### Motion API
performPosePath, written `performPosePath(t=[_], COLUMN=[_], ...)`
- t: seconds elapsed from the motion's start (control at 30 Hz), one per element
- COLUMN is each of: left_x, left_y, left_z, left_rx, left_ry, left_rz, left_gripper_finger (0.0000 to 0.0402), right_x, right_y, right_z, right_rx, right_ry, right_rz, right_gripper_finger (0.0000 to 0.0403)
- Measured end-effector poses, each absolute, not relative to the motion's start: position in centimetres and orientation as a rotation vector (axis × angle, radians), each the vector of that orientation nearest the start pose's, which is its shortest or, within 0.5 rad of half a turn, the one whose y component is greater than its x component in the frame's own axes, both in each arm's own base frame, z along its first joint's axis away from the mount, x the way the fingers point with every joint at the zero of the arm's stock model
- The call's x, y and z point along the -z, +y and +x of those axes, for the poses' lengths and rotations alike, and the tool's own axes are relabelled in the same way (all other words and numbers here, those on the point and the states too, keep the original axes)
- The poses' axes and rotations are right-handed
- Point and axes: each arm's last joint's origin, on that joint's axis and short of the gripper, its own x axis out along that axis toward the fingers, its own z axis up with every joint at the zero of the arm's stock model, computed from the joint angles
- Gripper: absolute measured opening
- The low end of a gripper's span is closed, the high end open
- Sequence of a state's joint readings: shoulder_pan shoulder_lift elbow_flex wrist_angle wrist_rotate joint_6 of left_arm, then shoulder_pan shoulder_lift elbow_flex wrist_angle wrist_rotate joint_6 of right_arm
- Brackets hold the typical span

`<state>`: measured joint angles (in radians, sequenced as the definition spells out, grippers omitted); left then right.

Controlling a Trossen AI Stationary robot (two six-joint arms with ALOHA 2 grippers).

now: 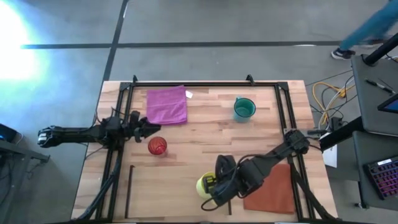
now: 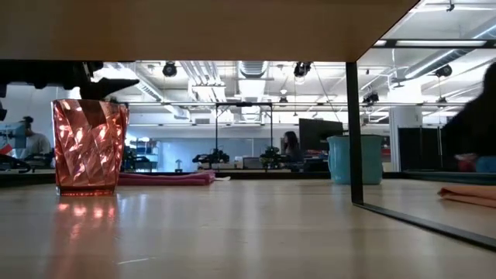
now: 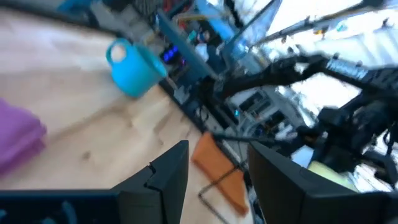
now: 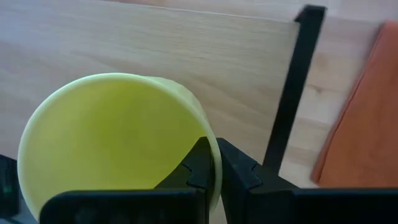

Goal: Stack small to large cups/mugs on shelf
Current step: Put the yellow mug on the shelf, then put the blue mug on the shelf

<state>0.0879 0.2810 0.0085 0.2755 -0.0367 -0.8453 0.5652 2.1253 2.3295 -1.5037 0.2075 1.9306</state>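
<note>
A yellow mug (image 1: pixel 204 185) is near the table's near edge, and my right gripper (image 1: pixel 213 182) is shut on it. It fills the lower left of the right wrist view (image 4: pixel 112 143). A red-orange cup (image 1: pixel 157 146) stands upright on the wood left of centre, also in the low view (image 2: pixel 89 147). My left gripper (image 1: pixel 149 129) is open and empty just left of and above it (image 3: pixel 217 180). A teal mug (image 1: pixel 244 108) stands upright at the far right, also in the low view (image 2: pixel 355 159). The shelf patch (image 1: pixel 174 193) lies between a black strip (image 1: pixel 129 190) and the yellow mug. My right gripper pinches the yellow mug's rim (image 4: pixel 211 155), one finger inside the mug and one outside, on the wall. The fingers come slanting from the table's right side. Whether the mug's base rests on the table I cannot tell.
A magenta cloth (image 1: pixel 166 104) lies at the far left. A rust-brown mat (image 1: pixel 273 186) lies at the near right under my right arm. A black strip (image 4: pixel 289 106) lies between the yellow mug and the mat. A black frame (image 1: pixel 205 83) borders the table.
</note>
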Motion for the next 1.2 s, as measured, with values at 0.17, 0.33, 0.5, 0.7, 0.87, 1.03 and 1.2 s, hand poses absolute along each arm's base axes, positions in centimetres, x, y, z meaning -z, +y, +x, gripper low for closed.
performPosePath(t=[0.17,0.33,0.5,0.7,0.87,1.03,1.2], left_x=[-18.8,-21.0,-23.4,-26.2,-27.9,-29.0,-29.8], left_y=[1.1,1.1,0.9,0.8,0.9,0.9,1.0], left_z=[11.5,11.6,11.9,12.9,14.4,16.1,17.5], left_rx=[-0.102,-0.107,-0.018,0.017,0.024,0.07,0.07], left_ry=[-0.093,-0.08,-0.026,0.041,0.06,0.096,0.113], left_rz=[-0.681,-0.501,-0.362,-0.263,-0.21,-0.209,-0.179], left_gripper_finger=[0.0151,0.0151,0.0151,0.0151,0.0151,0.0151,0.0151], right_x=[-34.4,-34.3,-34.1,-34.0,-34.1,-34.2,-34.5], right_y=[21.6,21.7,21.7,21.8,22.5,23.5,24.3], right_z=[35.1,35.4,35.4,35.5,35.5,35.1,34.0], right_rx=[0.905,0.919,0.942,0.939,0.908,0.876,0.863], right_ry=[0.971,0.947,0.95,0.947,0.935,0.939,0.95], right_rz=[1.228,1.284,1.279,1.299,1.333,1.336,1.306], right_gripper_finger=[0.0013,0.0016,0.0046,0.0094,0.0123,0.0142,0.0154])
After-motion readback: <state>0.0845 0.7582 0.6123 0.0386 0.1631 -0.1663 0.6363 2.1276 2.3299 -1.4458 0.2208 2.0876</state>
